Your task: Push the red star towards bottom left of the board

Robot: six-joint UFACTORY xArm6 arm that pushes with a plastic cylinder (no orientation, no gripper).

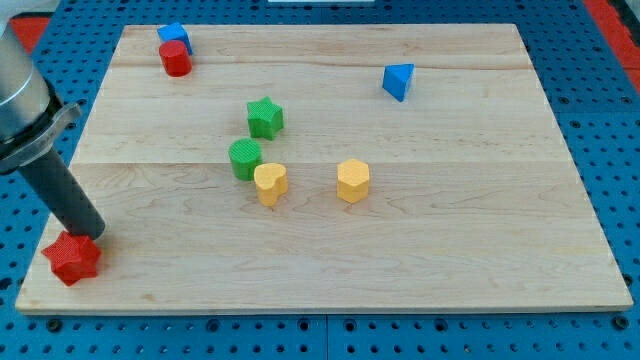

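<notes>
We count eight blocks on the board (450, 250): two red, two blue, two green, two yellow, and one rod.

Green star (265, 117), blue triangle (398, 80), yellow hexagon (353, 181), wooden board (480, 240).

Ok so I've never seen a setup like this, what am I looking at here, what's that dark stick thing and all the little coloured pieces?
This is one camera looking down at a slant on a pale wooden board. The dark stick is a robot arm's pushing rod. It holds nothing and has no jaws; it only slides blocks along. Its lower end, my tip, touches the red star block at the view's bottom left corner. Scattered on the board are a red cylinder block touching a blue cube block at the view's top left, a blue triangular block, a green star block, a green cylinder block, a yellow heart block and a yellow hexagonal block.
</notes>
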